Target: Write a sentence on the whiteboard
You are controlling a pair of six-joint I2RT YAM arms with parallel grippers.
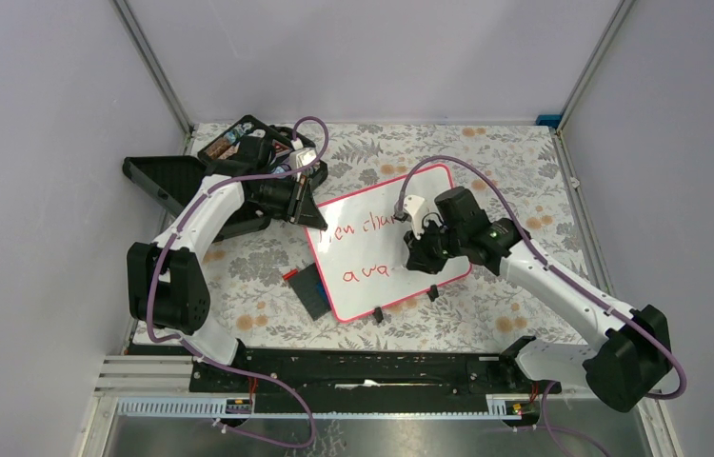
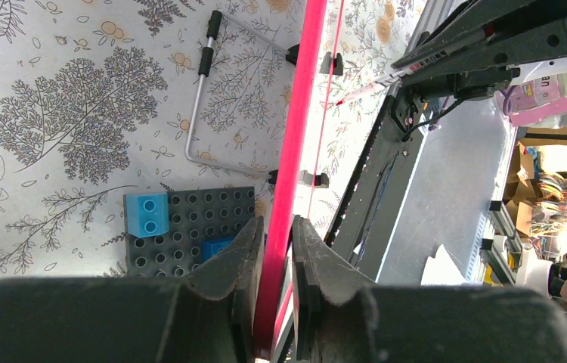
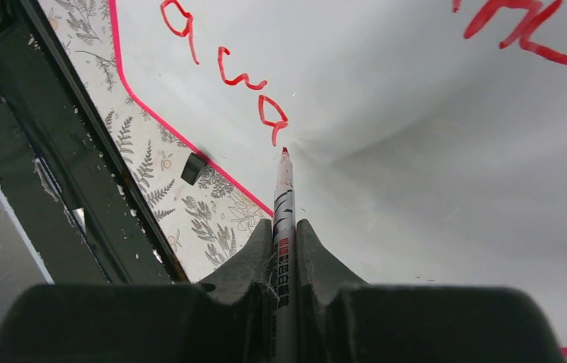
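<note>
One whiteboard (image 1: 382, 249) mid-table, two red lines of sentence (image 1: 368, 273), left gripper (image 2: 274, 227) clamped on its frame (image 2: 295, 136), right gripper (image 3: 284, 227) clamped on one marker (image 3: 282, 193), one plate (image 2: 190, 227) carrying two blue blocks (image 2: 148, 214).

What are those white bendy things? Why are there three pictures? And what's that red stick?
Those are two robot arms. One picture looks down from above. The other two come from small cameras on each wrist. On the flowery table, the left arm's fingers pinch the pink edge of a whiteboard to hold it. The right arm's fingers squeeze a red marker, with its tip just past the last letter of the red words. A small grey plate with blue blocks lies beside the board.
</note>
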